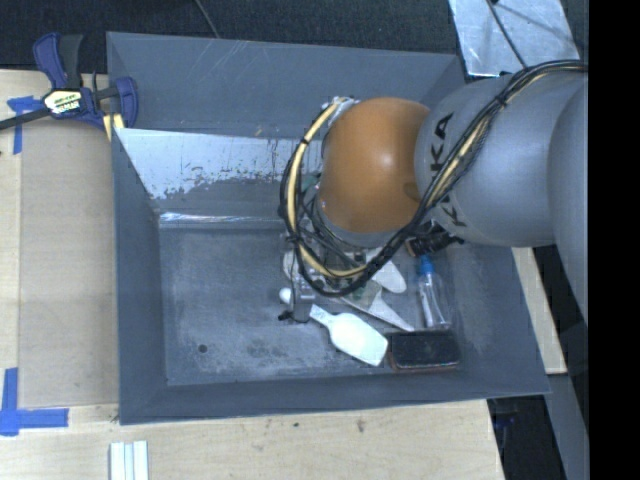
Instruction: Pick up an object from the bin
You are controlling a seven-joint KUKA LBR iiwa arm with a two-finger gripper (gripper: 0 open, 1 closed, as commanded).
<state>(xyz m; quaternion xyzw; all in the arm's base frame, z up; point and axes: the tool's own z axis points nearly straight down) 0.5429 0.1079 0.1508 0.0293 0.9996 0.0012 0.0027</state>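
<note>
One arm reaches in from the right, wrist turned down; end effector low in bin, just beside scoop; grip state cannot be told.

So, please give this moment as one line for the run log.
tool: low in bin | next to: white scoop | nearby: black block, clear tube

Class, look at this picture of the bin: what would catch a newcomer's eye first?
The robot's orange wrist cover dominates, hanging over the middle of the grey bin. Below it, at the floor's lower right, lie a white plastic spoon, a flat black block and a clear tube with a blue cap.
</note>
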